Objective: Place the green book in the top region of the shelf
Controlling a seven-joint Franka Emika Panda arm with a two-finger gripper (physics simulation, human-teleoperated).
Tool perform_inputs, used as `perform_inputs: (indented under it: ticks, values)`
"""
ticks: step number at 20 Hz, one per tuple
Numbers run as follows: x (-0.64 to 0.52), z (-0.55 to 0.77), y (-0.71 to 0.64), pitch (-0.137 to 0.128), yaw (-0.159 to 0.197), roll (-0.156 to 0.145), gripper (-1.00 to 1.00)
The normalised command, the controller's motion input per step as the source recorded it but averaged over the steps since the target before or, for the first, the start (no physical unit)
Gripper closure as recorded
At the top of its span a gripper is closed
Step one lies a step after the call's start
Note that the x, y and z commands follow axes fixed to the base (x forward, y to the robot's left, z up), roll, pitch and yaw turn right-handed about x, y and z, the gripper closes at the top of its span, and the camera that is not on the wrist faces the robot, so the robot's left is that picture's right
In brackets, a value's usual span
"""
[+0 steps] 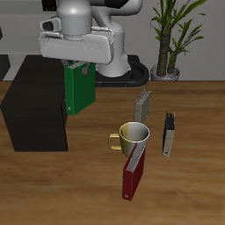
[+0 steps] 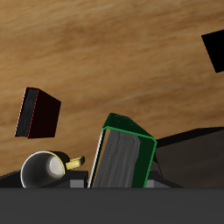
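Observation:
The green book [image 1: 79, 88] hangs upright in the air, clamped at its upper edge by my gripper [image 1: 77, 63], which is shut on it. It is right beside the shelf [image 1: 35, 105], a black-brown cabinet, level with the cabinet's upper half and not resting on it. The wrist view looks straight down the green book [image 2: 122, 159] held in my gripper [image 2: 114, 185], white page edges showing, with the shelf [image 2: 188, 153] dark beside it. The fingers themselves are mostly hidden by the hand.
A white mug with a yellow handle [image 1: 132, 136] stands mid-table, with the dark red book [image 1: 134, 176] standing in front of it. Two thin grey books [image 1: 143, 107] [image 1: 169, 134] stand nearby. A potted plant [image 1: 171, 35] is at the back.

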Motion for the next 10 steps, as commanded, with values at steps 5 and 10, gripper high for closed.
perform_inputs:
  ticks: [5, 10]
  values:
    - [-0.41, 0.10, -0.17, -0.011, -0.023, 0.021, 1.00]
    - [-0.44, 0.00, -0.01, -0.020, 0.047, 0.034, 1.00]
